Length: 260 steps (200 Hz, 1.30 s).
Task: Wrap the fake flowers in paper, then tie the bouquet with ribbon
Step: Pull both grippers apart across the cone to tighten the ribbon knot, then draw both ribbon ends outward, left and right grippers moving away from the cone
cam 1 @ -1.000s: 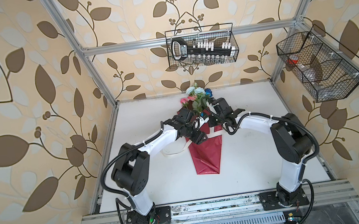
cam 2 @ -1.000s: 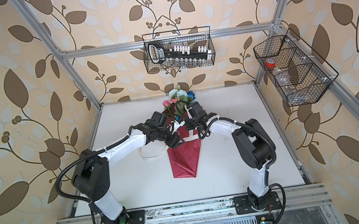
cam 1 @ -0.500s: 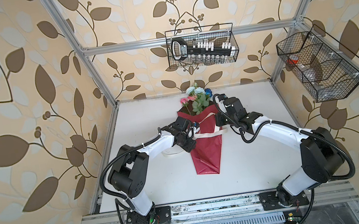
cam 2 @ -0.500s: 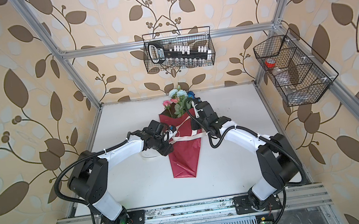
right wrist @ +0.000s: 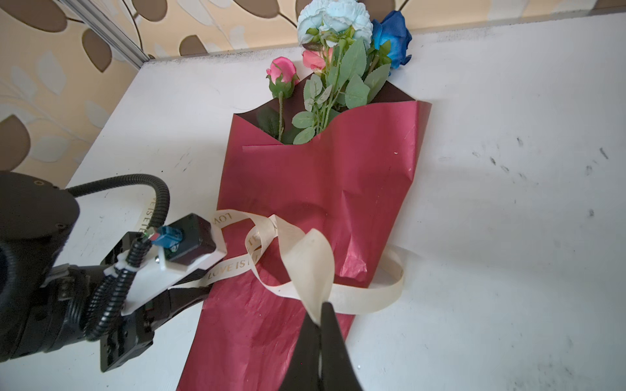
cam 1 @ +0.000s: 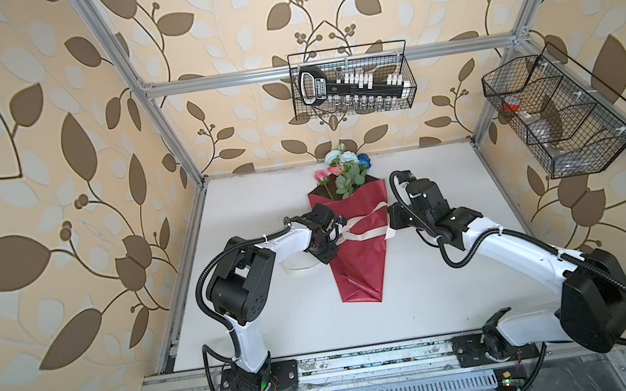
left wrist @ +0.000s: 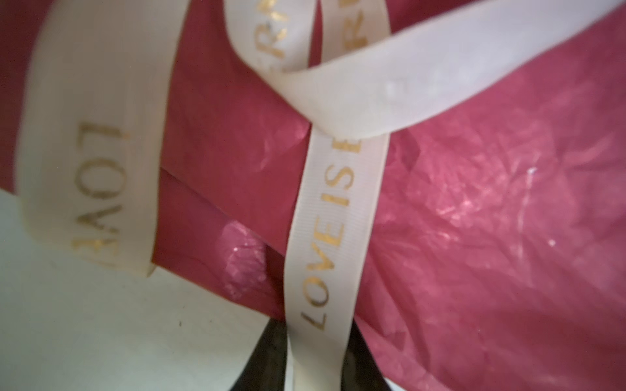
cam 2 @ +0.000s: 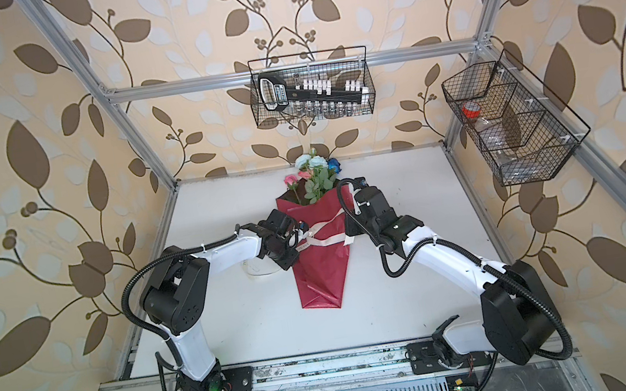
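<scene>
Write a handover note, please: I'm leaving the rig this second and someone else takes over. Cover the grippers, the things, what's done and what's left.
Left gripper: closing on one strand of the ribbon, at the left edge of the red wrapping sheet.
Right gripper: shut on the ribbon's other end, on the sheet's right side.
Things: the bouquet of fake flowers lies on the table inside the sheet, blooms toward the back wall.
Done: the ribbon is around the sheet's middle, strands crossed on top.
Left: the crossing looks loose; pull it snug, then finish the knot.
</scene>
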Each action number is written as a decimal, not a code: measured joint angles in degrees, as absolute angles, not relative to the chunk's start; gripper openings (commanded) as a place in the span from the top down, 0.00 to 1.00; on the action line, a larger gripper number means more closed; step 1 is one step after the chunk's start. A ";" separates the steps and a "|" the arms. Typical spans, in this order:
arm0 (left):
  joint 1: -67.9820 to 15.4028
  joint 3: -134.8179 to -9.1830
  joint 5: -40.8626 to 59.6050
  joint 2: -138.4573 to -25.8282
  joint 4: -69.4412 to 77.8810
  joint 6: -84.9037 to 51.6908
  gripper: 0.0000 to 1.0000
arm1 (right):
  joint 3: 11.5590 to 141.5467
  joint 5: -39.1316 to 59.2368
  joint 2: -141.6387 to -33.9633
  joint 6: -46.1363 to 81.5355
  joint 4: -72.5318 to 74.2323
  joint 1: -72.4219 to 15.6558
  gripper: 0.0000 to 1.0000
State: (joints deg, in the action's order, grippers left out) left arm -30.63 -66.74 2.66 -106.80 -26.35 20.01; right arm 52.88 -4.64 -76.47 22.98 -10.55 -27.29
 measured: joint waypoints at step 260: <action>-23.51 -69.89 1.52 -101.08 -27.51 19.07 1.00 | 43.42 -11.84 -71.02 27.44 -17.91 -15.03 1.00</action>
